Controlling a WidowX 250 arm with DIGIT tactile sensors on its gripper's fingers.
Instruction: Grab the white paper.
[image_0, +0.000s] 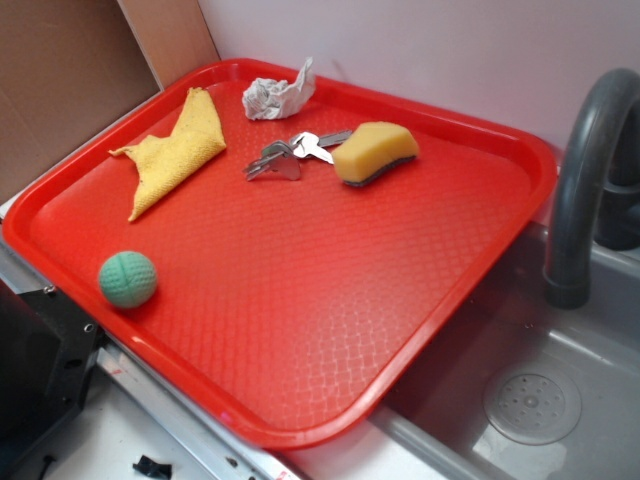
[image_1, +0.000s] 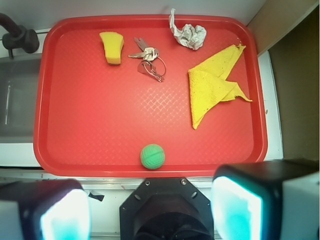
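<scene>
On the red tray (image_0: 460, 290), as seen in the exterior view, the white paper (image_0: 277, 95) is found at the far rim, a crumpled wad with a pointed tip sticking up. Just beside it, toward the left, a yellow cloth (image_0: 175, 150) is spread flat. A bunch of keys (image_0: 290, 155) lies near the paper, and a yellow sponge (image_0: 373, 152) rests just beside the keys. A green ball (image_0: 127, 278) sits well apart from these, near the tray's left rim. A grey faucet (image_0: 585, 170) is seen over a sink (image_0: 530, 400) beside the tray.

From the wrist view, the tray (image_1: 90, 125) is seen from above. The white paper (image_1: 188, 34) is placed at the far rim toward the right corner, touching nothing. The cloth (image_1: 212, 85) lies near it, the keys (image_1: 149, 61) and sponge (image_1: 112, 47) further left, and the ball (image_1: 152, 156) near the closest rim. The fingers (image_1: 150, 210) are held spread wide, one blurred pad at each lower corner, gripping nothing and well apart from the paper.
</scene>
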